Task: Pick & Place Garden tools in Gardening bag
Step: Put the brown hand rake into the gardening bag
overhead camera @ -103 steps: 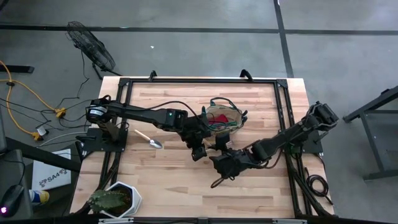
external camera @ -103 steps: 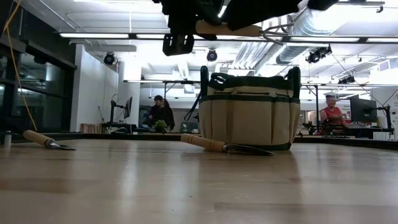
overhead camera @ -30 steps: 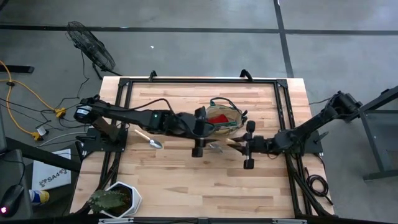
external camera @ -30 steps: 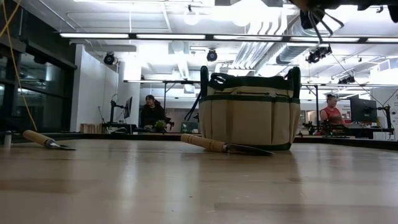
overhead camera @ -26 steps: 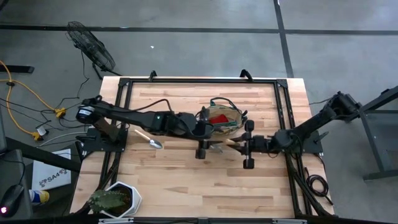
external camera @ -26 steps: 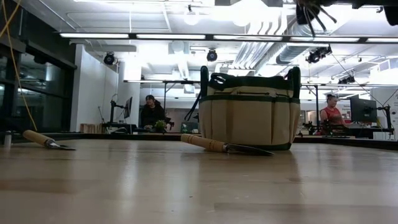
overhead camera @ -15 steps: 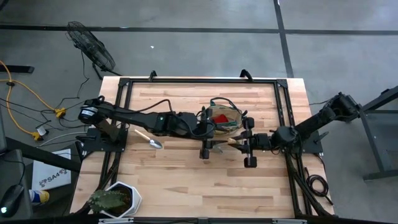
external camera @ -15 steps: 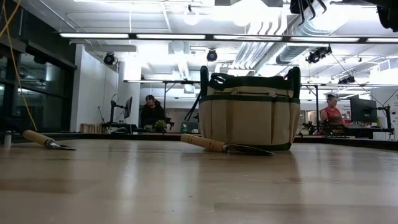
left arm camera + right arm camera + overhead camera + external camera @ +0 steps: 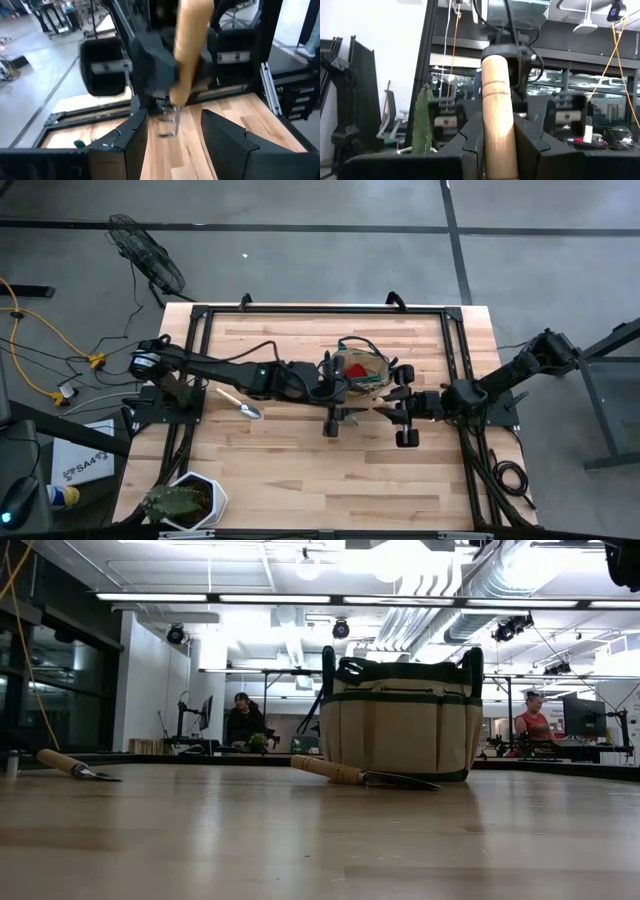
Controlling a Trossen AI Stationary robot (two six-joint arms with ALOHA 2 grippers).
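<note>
- Khaki cloth with dark green trim made up the gardening bag (image 9: 362, 370), which stood a little toward one o'clock of the table's (image 9: 280, 460) middle in the overhead picture, mouth up, with a red lump (image 9: 354, 369) showing inside it.
- From table height the bag (image 9: 403, 725) stood upright, and a wooden-handled trowel (image 9: 360, 776) lay flat just before its base, blade close against the bag's foot; I could not tell whether they touched.
- A second trowel (image 9: 239, 403) lay well off toward nine o'clock of the bag, alone on the boards; the low camera caught it (image 9: 72, 765) at the far left edge.
- The right gripper (image 9: 393, 406) hung above the table at about four o'clock of the bag, just beside it, and was pinching a round wooden handle (image 9: 498, 124) between its fingers (image 9: 470, 145), the pale shaft standing up between them in its own wrist picture.
- That handle belonged to the pronged rake (image 9: 186, 60), seen from the left wrist with its thin metal end pointing down toward the boards.
- The left gripper (image 9: 331, 412) hovered at about seven o'clock of the bag, close to the right one, its fingers (image 9: 131, 142) spread apart with the rake's metal end between them.
- A plant in a white hexagonal pot (image 9: 190, 500) sat at the table's seven o'clock corner.
- Two people (image 9: 241, 720) were at desks in the room behind.
</note>
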